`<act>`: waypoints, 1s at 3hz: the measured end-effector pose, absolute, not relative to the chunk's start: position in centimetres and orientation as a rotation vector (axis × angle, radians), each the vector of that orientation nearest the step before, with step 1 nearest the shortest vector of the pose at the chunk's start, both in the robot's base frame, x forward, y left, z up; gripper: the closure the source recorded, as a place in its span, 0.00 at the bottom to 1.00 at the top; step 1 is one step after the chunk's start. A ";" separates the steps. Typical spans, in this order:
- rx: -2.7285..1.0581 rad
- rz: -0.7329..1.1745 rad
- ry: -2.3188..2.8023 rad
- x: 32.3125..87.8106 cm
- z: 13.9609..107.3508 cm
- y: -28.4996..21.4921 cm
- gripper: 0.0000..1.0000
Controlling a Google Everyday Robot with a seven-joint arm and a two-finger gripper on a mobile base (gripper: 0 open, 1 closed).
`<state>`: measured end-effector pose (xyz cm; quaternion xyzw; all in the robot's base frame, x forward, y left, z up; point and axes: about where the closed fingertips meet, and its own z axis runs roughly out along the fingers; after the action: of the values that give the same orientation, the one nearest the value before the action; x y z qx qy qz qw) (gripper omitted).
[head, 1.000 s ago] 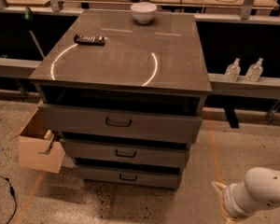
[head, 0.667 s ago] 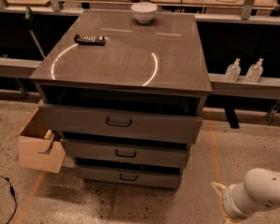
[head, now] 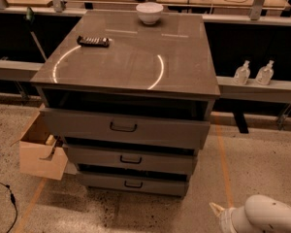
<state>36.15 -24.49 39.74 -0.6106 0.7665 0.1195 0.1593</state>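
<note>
A grey drawer cabinet [head: 136, 62] fills the middle of the camera view. Its glossy top carries a white bowl [head: 149, 12] at the back edge and a black remote [head: 93, 41] toward the left. The top drawer [head: 123, 126] is pulled out a little; the two drawers below it are pushed in further. A white rounded arm segment [head: 266, 216] shows at the bottom right corner, low beside the cabinet's front right. My gripper's pale finger tip is in view at its end.
An open cardboard box [head: 39, 149] sits on the floor against the cabinet's left side. Two clear bottles [head: 252, 73] stand on a low shelf to the right. A black cable [head: 7, 198] lies on the speckled floor at left. Cluttered benches run behind.
</note>
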 end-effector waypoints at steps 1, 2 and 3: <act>-1.744 0.369 2.106 36.2 36.9 -21.8 0.00; -1.785 0.369 2.022 37.5 34.6 -19.2 0.00; -1.858 0.334 1.938 39.6 30.9 -15.9 0.00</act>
<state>39.63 -15.87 30.93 -0.6704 0.6995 0.1206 0.2163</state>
